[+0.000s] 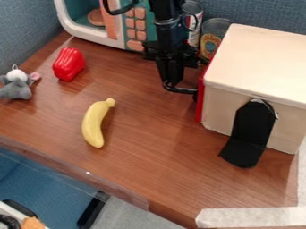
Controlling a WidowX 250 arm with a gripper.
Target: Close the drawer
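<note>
Right now, the black two-finger gripper hangs at the upper middle of the scene, low over the brown wood-grain bench, just beside the red front of the drawer; whether it is open or closed I cannot tell, nor whether it touches that front. The black jointed arm comes down to it from the top edge. The drawer is in the cream, boxy cabinet with rounded edges on the right, its front showing as a narrow upright strip close along the cabinet's left side. Behind the gripper, near the cabinet's back corner, are two metal cans, one with a red-and-white label and one with a yellow-and-orange label. To the left of them is a white and teal toy microwave with peach buttons and a peach handle, and a round brownish piece inside. A curved yellow toy banana lies left of the bench's middle, a glossy red toy pepper farther back, and a small grey plush mouse near the left edge. Against the cabinet's near side leans a bent black plate, its lower part on the bench. Pale tape runs along the near right corner.
</note>
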